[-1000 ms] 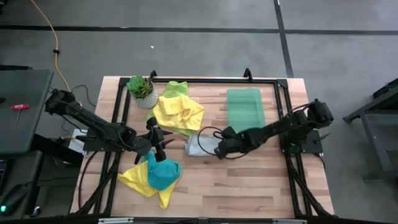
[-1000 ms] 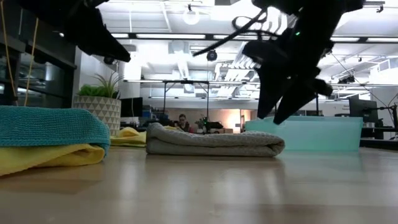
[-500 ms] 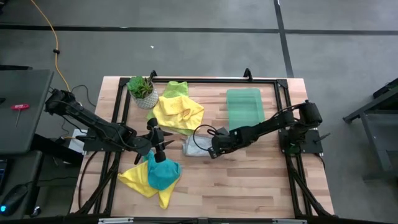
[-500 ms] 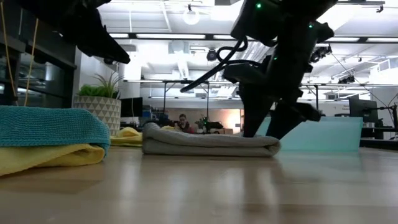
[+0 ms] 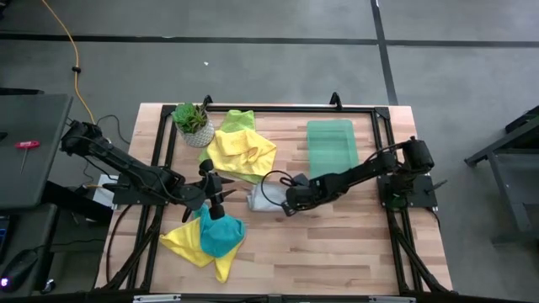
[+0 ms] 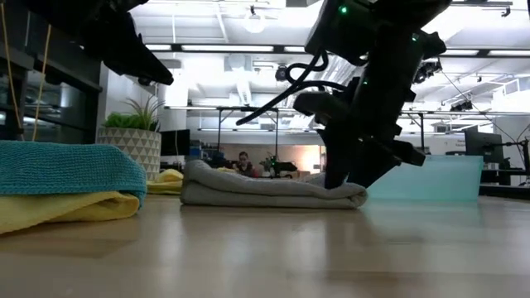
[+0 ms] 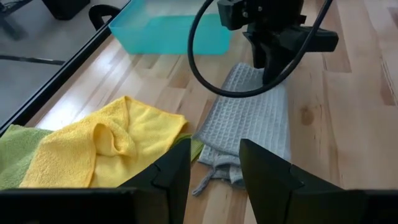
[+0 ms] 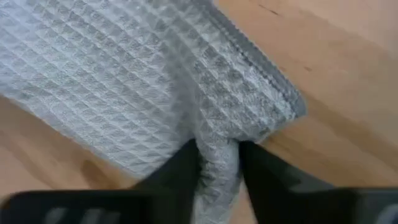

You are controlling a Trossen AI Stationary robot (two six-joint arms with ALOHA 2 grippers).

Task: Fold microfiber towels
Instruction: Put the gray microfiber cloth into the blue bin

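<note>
The right gripper (image 5: 289,202) sits at the centre of the high view, down on the right-hand edge of the folded grey waffle-weave towel (image 5: 265,198). In the right wrist view its two dark fingers (image 8: 180,165) are clenched on a pinched ridge of that grey towel (image 8: 143,81), with bare wood showing to either side. In the low view the same gripper (image 6: 348,178) meets the right end of the grey towel (image 6: 265,189), which lies flat and doubled on the wooden table (image 6: 273,248).

The left gripper (image 5: 217,195) is left of centre in the high view, above the teal towel (image 5: 221,236) and apart from the grey one. In the left wrist view its fingers (image 7: 267,174) stand parted with nothing between them, so it is released.

Other towels:
- A teal towel lies on a yellow towel (image 5: 181,242) at lower left of the high view; both appear at the left edge of the low view, teal (image 6: 66,170) on top.
- A second yellow towel (image 5: 240,151) is crumpled at upper centre, overlapping a lime green towel (image 5: 238,120).

The translucent green tray (image 5: 332,145) lies right of centre, apart from the towels. A potted plant (image 5: 192,123) stands at upper left of the table, just beside the lime green towel.
</note>
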